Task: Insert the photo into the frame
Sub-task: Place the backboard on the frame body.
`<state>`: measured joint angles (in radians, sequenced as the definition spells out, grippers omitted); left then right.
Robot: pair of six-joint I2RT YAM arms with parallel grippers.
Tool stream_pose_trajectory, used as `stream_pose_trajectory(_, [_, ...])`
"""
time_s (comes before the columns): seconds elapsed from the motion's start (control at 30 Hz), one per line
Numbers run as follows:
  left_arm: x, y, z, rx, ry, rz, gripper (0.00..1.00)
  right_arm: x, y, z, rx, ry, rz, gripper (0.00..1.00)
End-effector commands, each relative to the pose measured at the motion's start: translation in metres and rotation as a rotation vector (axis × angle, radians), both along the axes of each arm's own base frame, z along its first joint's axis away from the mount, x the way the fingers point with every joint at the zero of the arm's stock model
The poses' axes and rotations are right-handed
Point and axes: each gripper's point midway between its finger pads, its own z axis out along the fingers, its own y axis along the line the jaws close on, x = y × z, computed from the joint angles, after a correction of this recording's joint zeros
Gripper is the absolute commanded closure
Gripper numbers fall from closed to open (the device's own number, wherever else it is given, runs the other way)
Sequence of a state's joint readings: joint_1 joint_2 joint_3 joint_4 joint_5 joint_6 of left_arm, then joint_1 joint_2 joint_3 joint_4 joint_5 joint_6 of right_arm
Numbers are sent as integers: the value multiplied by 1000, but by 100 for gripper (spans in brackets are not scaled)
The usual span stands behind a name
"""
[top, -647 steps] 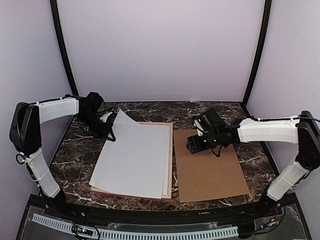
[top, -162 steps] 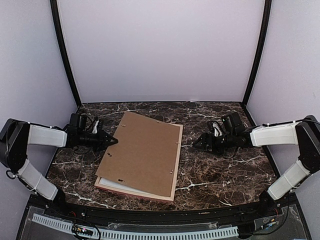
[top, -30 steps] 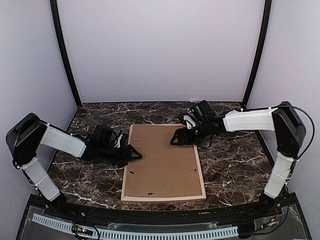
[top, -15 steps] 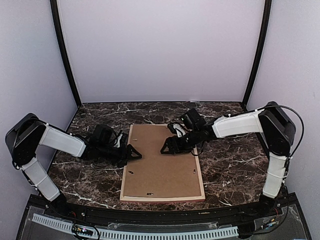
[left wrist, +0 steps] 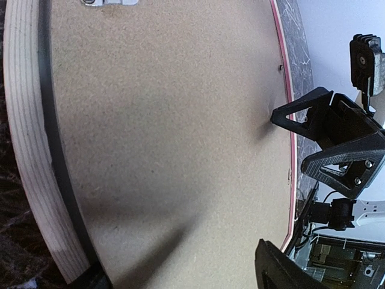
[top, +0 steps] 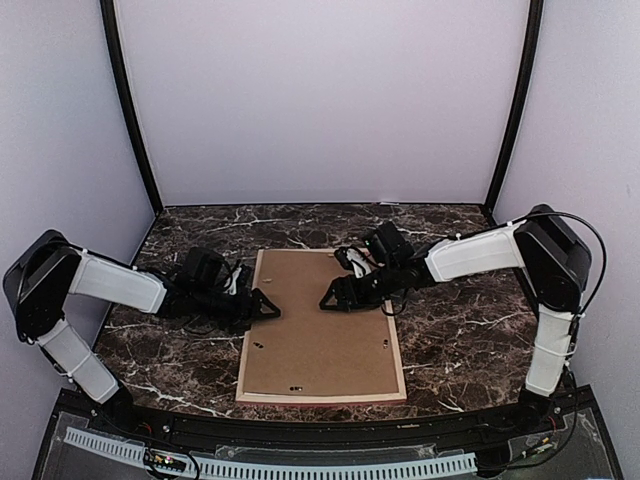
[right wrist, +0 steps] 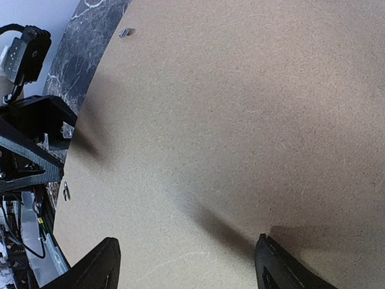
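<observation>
Top view: the frame (top: 321, 398) lies flat at the centre of the counter (top: 470, 330), pale wood back upward. A brown backing board (top: 320, 345) fills its opening. Small metal tabs (top: 385, 342) show near the board's 3, 6 and 9 o'clock edges. The photo is not visible; the board covers the opening.

The left claw (top: 268, 306) reaches in from 9 o'clock, low over the frame's 9 o'clock edge. Its fingers (left wrist: 274, 271) stand wide apart and grip nothing.

The right claw (top: 326, 299) comes in from 2 o'clock, with its tips over the board just toward 12 o'clock of the board's centre. Its fingers (right wrist: 90, 268) are spread wide with only bare board between them. In the left wrist view one tip sits at the board's surface; whether it presses down cannot be told.
</observation>
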<state>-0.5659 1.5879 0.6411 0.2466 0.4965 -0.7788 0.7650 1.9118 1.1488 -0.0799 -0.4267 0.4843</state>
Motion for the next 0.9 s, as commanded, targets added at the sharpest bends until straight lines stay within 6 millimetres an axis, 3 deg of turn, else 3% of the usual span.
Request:
stream_pose_trajectory(0.0, [-2,13,3,69,-18,15,25,-13,-17,-31,-86,60,-18,22])
stream_pose_trajectory(0.53, [4,30,24,153,-95,54,23,-15,-23,-39,-115,59,-17,22])
stream_pose_trajectory(0.87, [11,40,26,246,-138,54,22,-14,-24,-31,-133,41,-4,21])
